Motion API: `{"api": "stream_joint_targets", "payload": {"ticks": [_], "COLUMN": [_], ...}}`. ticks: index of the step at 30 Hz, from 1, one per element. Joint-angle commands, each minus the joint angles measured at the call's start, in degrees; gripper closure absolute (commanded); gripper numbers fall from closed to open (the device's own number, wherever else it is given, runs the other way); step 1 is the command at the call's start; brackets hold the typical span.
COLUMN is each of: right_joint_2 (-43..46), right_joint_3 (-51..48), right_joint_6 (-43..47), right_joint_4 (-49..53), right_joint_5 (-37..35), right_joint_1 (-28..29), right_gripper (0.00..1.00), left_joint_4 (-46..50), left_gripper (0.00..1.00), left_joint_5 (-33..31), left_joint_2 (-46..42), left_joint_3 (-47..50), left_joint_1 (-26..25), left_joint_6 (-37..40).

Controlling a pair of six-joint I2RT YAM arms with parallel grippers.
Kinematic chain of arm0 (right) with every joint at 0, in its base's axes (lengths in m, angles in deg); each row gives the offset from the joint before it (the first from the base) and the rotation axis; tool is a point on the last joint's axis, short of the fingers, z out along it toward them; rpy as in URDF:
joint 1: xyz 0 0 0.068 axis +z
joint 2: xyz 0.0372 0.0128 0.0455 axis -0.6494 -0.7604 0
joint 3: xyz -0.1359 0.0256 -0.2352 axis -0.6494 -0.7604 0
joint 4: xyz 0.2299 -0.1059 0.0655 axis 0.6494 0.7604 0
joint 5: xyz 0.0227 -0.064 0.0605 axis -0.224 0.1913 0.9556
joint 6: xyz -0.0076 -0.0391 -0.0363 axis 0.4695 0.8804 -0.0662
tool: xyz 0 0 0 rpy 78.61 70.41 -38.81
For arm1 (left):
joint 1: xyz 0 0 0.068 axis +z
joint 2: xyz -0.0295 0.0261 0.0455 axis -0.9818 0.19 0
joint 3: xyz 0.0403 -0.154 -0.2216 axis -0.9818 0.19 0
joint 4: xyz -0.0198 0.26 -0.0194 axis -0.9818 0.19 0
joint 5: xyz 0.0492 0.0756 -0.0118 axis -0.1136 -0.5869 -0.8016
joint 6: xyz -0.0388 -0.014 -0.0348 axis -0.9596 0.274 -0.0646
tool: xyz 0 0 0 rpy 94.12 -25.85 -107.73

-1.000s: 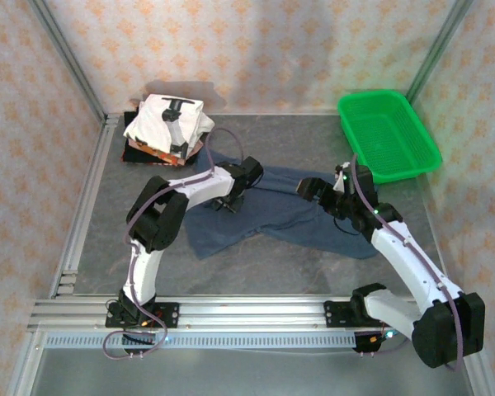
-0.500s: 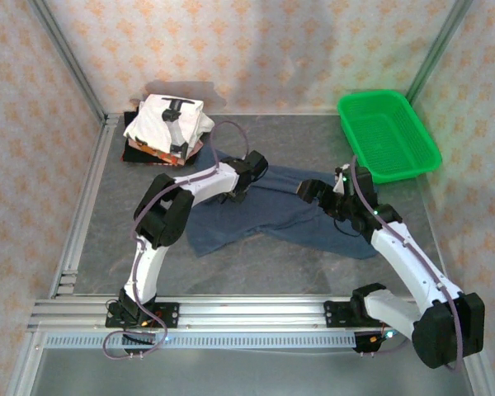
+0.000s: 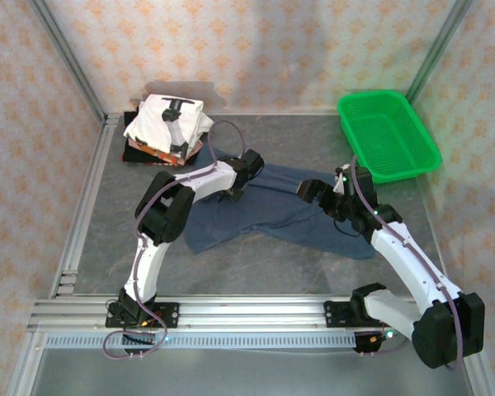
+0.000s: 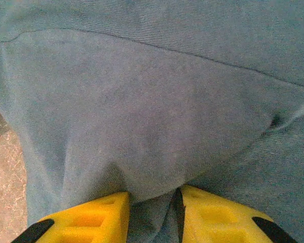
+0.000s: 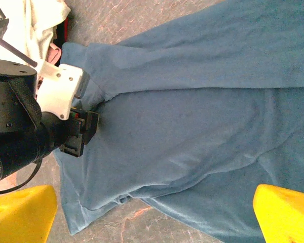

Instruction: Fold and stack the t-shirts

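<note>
Over the last second the left gripper (image 3: 241, 180) has travelled from the middle of the navy-blue shirt (image 3: 289, 216) toward its far edge, nearer the stack of folded shirts (image 3: 167, 124); the right arm has barely shifted.

From above, the left gripper's fingers are hidden under its own wrist. In the left wrist view the left gripper (image 4: 152, 196) is cut off at the bottom edge; its 2 yellow fingers (image 4: 93, 218) are still apart, closing on a fold of the blue cloth (image 4: 142, 101) not yet pinched. The right gripper (image 5: 154, 200) is spread wide, 1 yellow tip at each lower corner, above the shirt (image 5: 192, 126); whether it touches the cloth is unclear.

The shirt lies crumpled across the middle of the table (image 3: 256, 268), folded over itself with long creases. A white shirt with black print tops the stack in the far left corner; the layers below are hard to separate.
</note>
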Motion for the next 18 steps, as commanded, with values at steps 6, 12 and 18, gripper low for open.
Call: {"api": "stream_joint_targets", "payload": {"ticks": [6,12,18], "right_joint_2": [-0.15,-0.37,-1.13], "right_joint_3": [-0.18,-0.46,-0.29], "right_joint_6": [-1.03,-1.73,-2.25], "right_joint_4": [-0.53,-1.36,-2.22], "right_joint_5": [-0.41,-0.76,-0.59], "right_joint_1": [0.29,0.24,0.28], "right_gripper": [0.01,0.01,0.01], "left_joint_4": [0.86,2.89,4.77], "left_gripper": [0.80,0.92,1.00], "left_joint_5": [-1.09,3.05,8.88], "left_joint_2": [0.19,-0.43,-1.93], "left_joint_3": [-3.36,-5.00,-5.51], "left_joint_1": [1.44,2.26,4.21], "left_joint_6": [2.36,3.19,2.96]}}
